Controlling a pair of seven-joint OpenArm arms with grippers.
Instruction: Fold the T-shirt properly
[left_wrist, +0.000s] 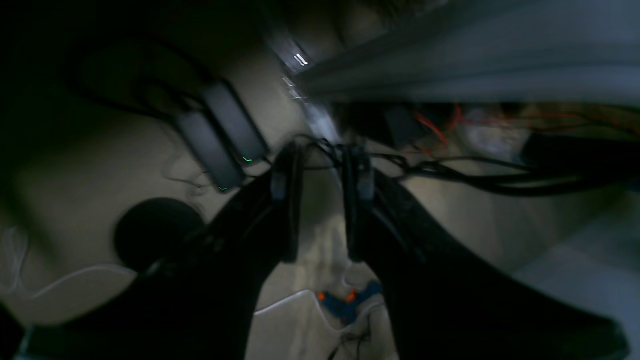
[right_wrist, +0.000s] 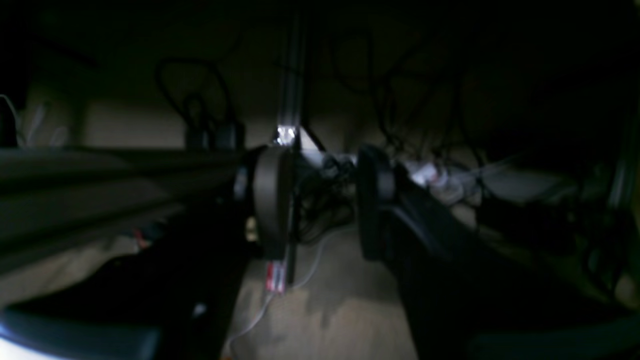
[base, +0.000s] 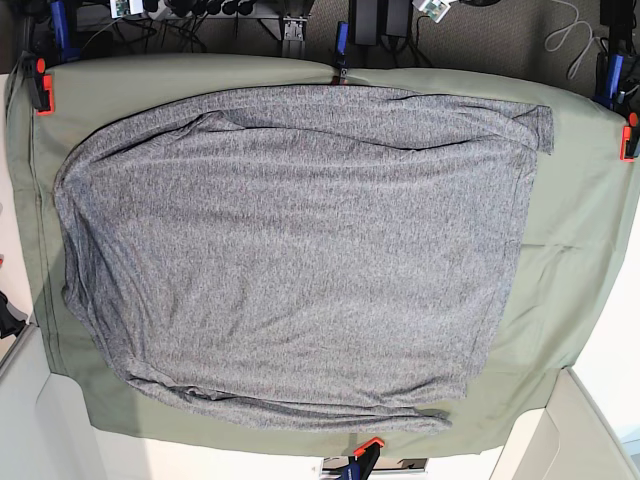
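The heather-grey T-shirt (base: 290, 250) lies spread nearly flat across the olive-green table cloth (base: 575, 230), with wrinkles along its near and far edges and a sleeve folded at the top right. Only the tips of both grippers show at the top edge of the base view. The left wrist view is dark and blurred. In it my left gripper (left_wrist: 322, 165) stands open with nothing between its fingers, pointing at the floor and cables off the table. The dim right wrist view shows my right gripper (right_wrist: 322, 197) open too, its jaws apart over the floor. The T-shirt appears in neither wrist view.
Orange and blue clamps (base: 40, 92) (base: 628, 140) (base: 365, 450) pin the cloth at the table edges. Cables and black power bricks (left_wrist: 220, 135) lie on the floor beside a metal frame rail (left_wrist: 450, 65). White panels (base: 40, 420) flank the table's near corners.
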